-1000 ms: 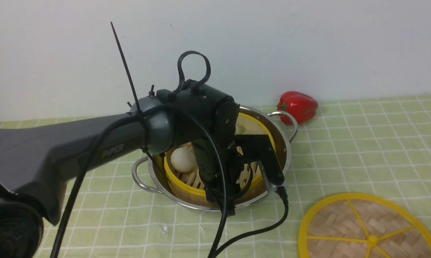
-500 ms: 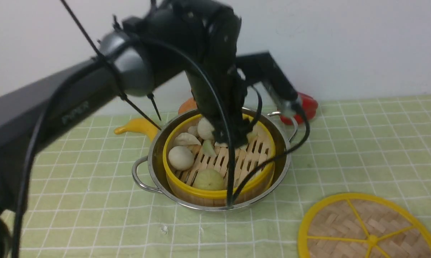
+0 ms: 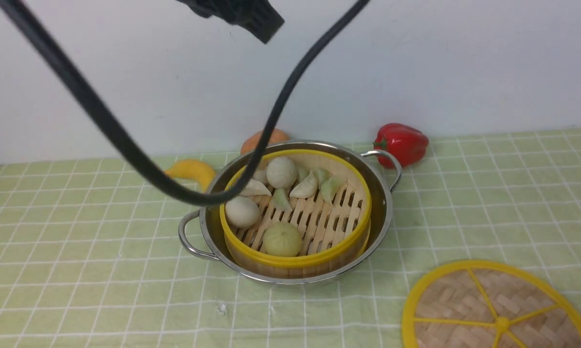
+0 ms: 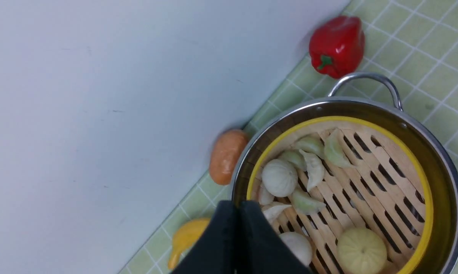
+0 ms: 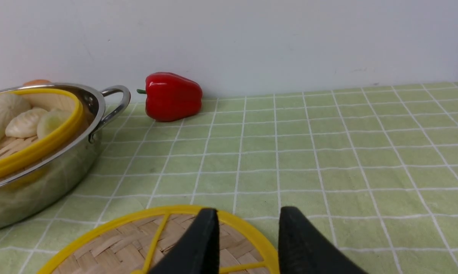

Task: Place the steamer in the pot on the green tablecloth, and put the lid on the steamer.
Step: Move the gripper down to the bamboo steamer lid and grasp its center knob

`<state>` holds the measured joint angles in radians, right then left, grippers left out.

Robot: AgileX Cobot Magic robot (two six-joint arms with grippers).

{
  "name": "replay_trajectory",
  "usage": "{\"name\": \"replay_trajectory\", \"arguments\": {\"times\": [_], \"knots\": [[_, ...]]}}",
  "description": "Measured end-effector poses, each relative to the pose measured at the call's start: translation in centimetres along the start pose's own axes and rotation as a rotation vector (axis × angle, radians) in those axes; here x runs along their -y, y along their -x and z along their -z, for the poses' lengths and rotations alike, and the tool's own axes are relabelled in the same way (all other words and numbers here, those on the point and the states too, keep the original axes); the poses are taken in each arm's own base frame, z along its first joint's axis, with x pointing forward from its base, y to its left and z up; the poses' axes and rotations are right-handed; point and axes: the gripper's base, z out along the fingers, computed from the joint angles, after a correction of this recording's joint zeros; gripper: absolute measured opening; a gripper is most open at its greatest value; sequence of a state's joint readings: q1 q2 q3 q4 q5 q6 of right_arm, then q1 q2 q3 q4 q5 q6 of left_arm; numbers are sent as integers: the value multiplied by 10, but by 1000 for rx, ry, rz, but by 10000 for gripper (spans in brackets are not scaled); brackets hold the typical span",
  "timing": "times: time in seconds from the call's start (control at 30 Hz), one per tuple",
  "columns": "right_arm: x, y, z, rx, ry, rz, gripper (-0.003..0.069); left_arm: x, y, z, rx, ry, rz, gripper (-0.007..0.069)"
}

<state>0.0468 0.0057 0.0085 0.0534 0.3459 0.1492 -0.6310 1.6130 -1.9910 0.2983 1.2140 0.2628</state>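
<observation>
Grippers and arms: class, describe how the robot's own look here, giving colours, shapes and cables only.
The left gripper and right gripper each have two matt black jaws, broad at the base and tapering to blunt tips. A thick black cable loops across the front view. No markings show.

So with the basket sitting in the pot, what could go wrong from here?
The lid lies flat on the green tablecloth, so the open right gripper may slip off its thin rim or bunch the cloth. The black cable hangs high, clear of the steamer, but could snag it or the pot if it came down. The buns look about as high as the steamer's rim, so the lid might rock.
</observation>
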Motion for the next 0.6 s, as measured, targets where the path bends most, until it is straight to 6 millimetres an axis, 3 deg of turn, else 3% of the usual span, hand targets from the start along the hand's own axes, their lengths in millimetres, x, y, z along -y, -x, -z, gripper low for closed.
{"name": "replay_trajectory", "arguments": {"times": [0.4, 0.6], "knots": [[0, 0, 0, 0, 0, 0, 242, -1, -1, 6, 12, -2, 33, -19], [0, 0, 0, 0, 0, 0, 242, -4, -26, 20, 86, -18, 102, -11]]}}
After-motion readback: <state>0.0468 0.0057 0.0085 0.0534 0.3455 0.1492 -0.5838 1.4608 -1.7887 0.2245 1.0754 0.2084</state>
